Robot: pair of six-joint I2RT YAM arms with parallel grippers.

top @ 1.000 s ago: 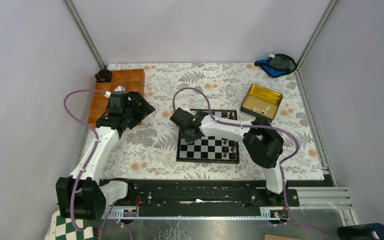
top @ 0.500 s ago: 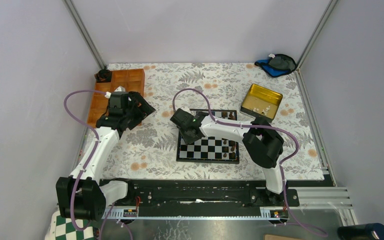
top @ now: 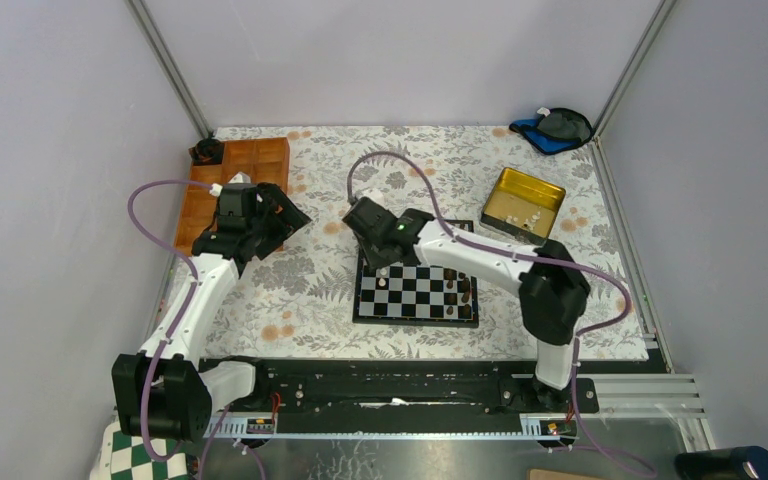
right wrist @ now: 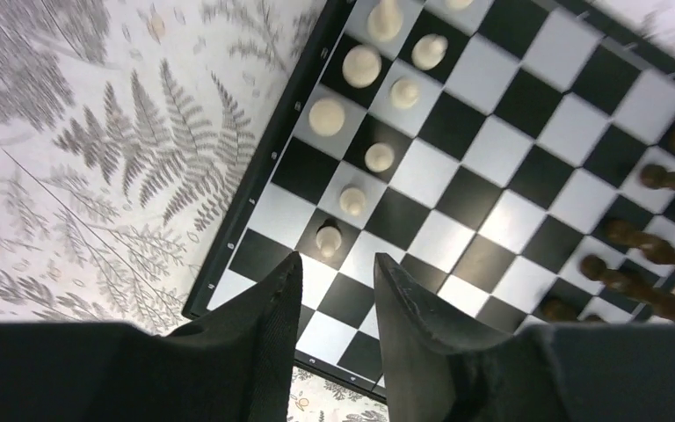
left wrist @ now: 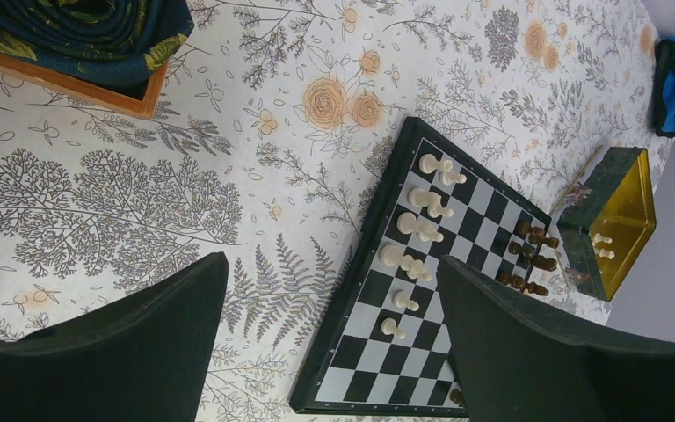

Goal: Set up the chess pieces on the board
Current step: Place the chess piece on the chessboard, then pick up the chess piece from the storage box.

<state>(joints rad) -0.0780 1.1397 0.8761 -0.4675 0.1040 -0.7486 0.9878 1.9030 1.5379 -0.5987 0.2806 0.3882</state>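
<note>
The board (top: 415, 319) lies in the middle of the floral cloth. Several cream chess pieces (right wrist: 365, 65) stand in two columns along its left edge, also visible in the left wrist view as chess pieces (left wrist: 417, 227). My right gripper (right wrist: 338, 264) hovers over the board's back left corner, open and empty. A cream pawn (right wrist: 329, 237) stands free on a black square just beyond its fingertips. From above, the right gripper (top: 378, 252) is at the board's back left. My left gripper (left wrist: 332, 262) hangs wide open and empty, left of the board.
Dark brown pieces (top: 457, 282) stand on the board's right side. A gold tin (top: 523, 203) behind it on the right holds a few cream pieces (left wrist: 602, 246). A wooden tray (top: 245, 165) sits at the back left, a blue-black object (top: 555, 127) in the back right corner.
The right gripper's jaws have opened and it has drawn back from the board's left side, leaving a cream pawn standing. The left arm has not moved.
</note>
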